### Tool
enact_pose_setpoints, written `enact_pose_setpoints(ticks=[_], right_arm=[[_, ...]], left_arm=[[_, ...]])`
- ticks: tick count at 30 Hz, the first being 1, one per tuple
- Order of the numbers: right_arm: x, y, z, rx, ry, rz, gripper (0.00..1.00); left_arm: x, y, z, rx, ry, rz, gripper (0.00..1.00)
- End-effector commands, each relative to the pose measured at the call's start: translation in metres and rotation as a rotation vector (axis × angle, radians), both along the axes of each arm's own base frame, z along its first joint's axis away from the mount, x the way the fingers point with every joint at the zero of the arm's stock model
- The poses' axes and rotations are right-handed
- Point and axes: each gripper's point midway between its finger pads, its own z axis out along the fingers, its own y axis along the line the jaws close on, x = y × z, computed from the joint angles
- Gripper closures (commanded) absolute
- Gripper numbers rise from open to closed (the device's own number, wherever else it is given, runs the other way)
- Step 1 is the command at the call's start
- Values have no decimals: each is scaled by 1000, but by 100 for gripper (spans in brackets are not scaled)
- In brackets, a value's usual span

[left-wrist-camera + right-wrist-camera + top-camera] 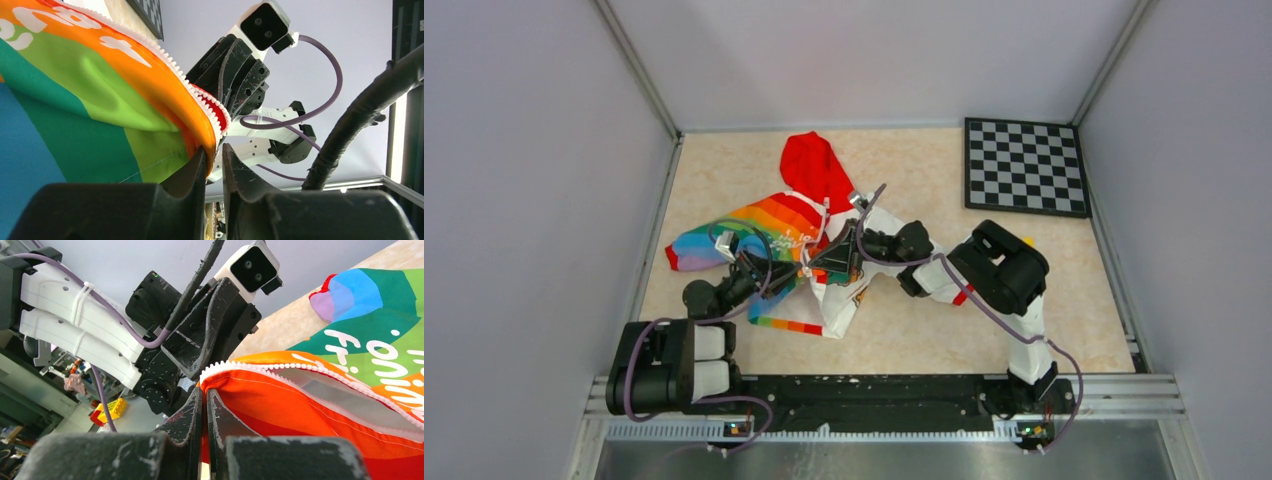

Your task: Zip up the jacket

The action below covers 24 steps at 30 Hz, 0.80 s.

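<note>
The jacket lies mid-table: red hood (814, 165) at the back, rainbow-striped half (744, 228) to the left, white half (842, 302) to the right. My left gripper (792, 268) and right gripper (824, 262) meet nose to nose over its middle. In the left wrist view the left gripper (215, 147) is nearly shut, with the orange hem and white zipper teeth (172, 62) caught at its tips. In the right wrist view the right gripper (205, 390) is shut on the orange fabric (300, 405) just below the zipper teeth (240, 365). The zipper slider is hidden.
A black-and-white checkerboard (1026, 165) lies at the back right. Grey walls close in the table on the left, back and right. The arms' mounting rail (874, 395) runs along the near edge. The right arm's elbow (1009, 265) stands right of the jacket.
</note>
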Motion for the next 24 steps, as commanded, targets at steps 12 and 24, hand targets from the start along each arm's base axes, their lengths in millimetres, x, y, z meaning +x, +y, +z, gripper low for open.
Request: enact_pose_setpoints(ticks=[12,24], right_arm=[[-9,-8,64,202,-147,-9,100],[-7,2,78,242,62,15,100]], left_arm=[[-13,-6,-14,153,-118,-67,100],[-16,-9,-19,288,-273,-118,100]])
